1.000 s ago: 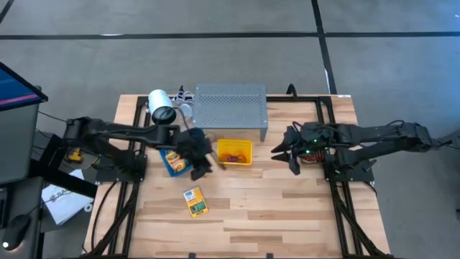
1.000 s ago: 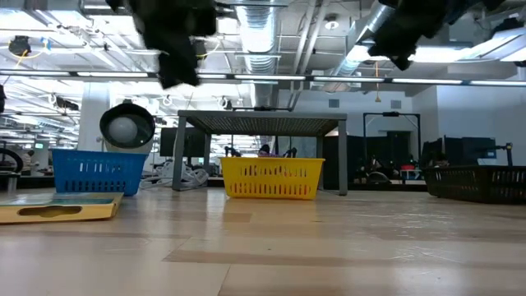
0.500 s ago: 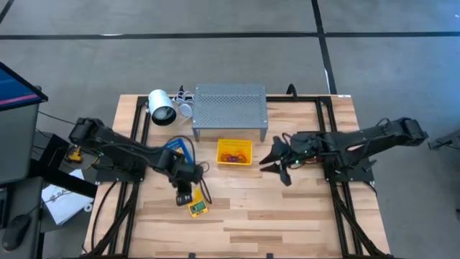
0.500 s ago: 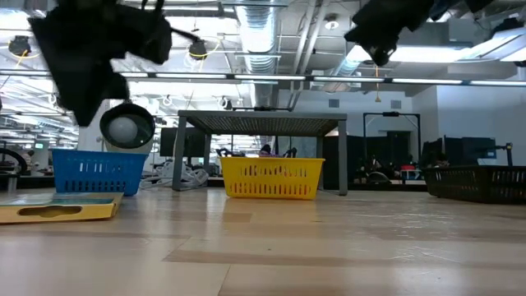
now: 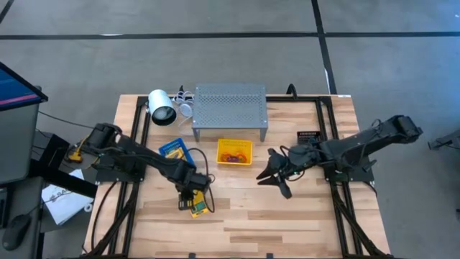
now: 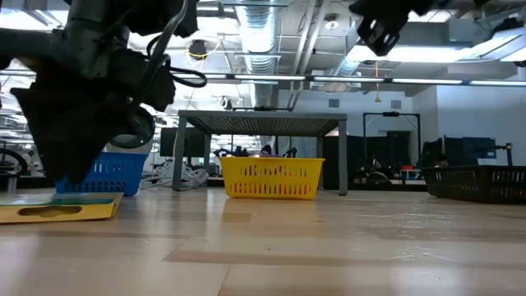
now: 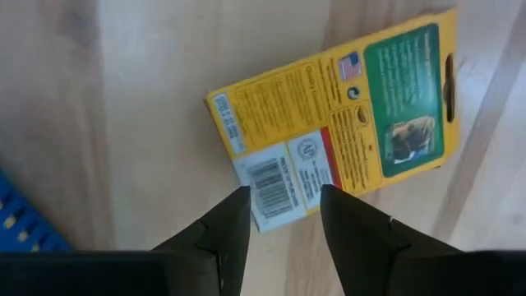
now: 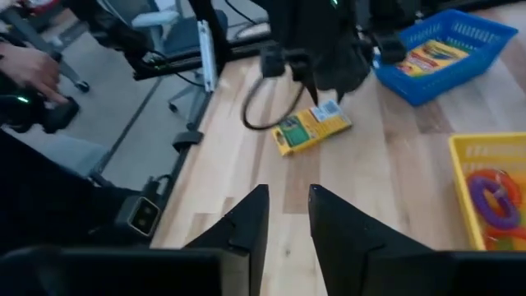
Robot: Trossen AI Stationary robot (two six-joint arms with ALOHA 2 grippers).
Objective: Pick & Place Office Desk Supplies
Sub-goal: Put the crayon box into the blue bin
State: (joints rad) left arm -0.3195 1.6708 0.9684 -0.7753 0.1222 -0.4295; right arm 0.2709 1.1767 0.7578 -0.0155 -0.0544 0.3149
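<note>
left wrist view shows the left gripper [image 7: 283, 205] fingers apart just over the crayon box [image 7: 333, 123]; straddle its barcode end squarely before closing.

Grey perforated shelf [image 5: 230, 106] stands behind yellow bin [image 5: 235, 152], blue bin [image 5: 175, 152].

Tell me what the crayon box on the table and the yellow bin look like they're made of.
Crayon box: seemingly printed card, slightly glossy; flat panels, barcode label, punched hang slot. Yellow bin: probably moulded plastic, matte; uniform colour, slotted lattice walls.
</note>
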